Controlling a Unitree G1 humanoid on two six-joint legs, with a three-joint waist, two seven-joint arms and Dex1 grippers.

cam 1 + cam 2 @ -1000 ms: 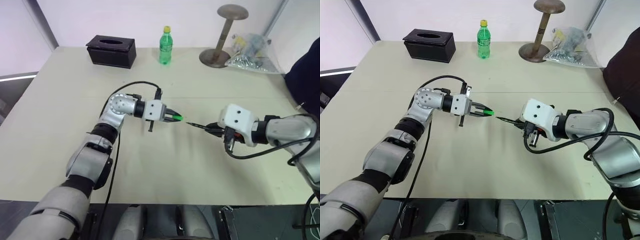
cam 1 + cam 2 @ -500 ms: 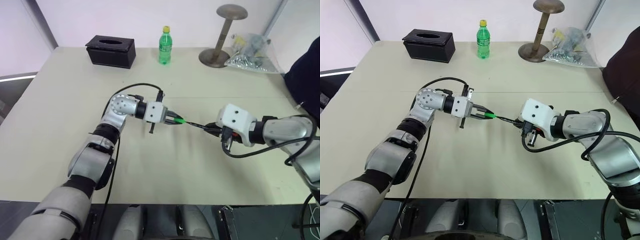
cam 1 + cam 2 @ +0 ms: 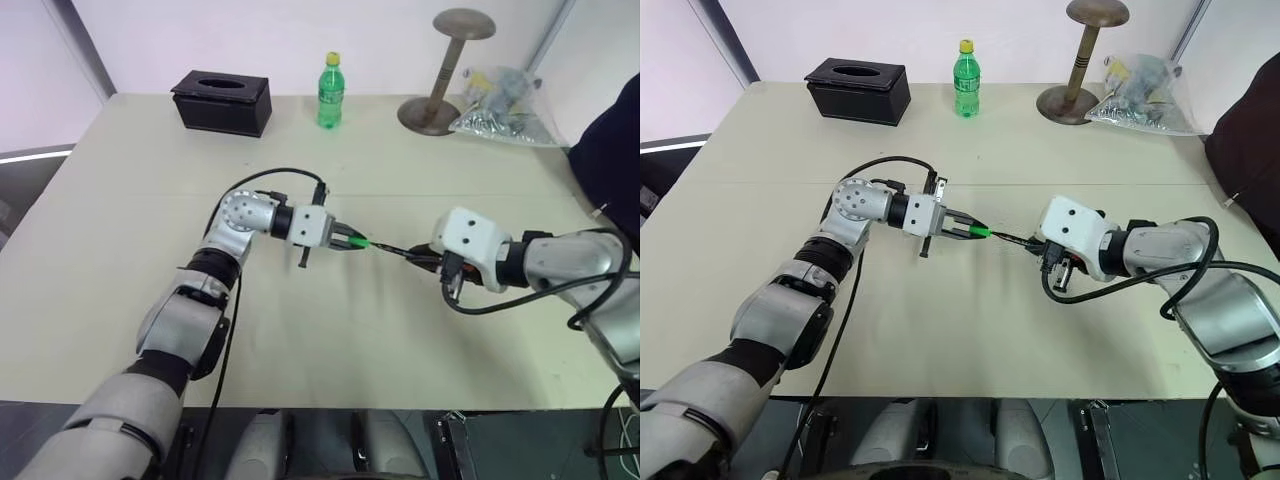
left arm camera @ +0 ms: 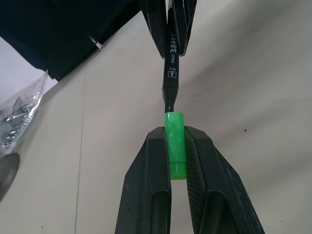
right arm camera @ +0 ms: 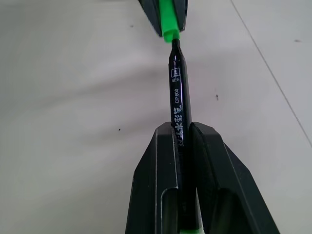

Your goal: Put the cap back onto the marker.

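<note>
- Both jaws are clamped: the left gripper [image 4: 176, 146] pinches the cap [image 4: 174, 145], and the right gripper [image 5: 184, 141] pinches the marker [image 5: 176, 92].
- Cap and marker are held in the air above the table [image 3: 120, 200], between the two arms.
- Marker's black tip meets the open end of the cap, in one line with it.
- At the far edge stand a black box [image 3: 222, 101] and a green bottle [image 3: 331, 92].
</note>
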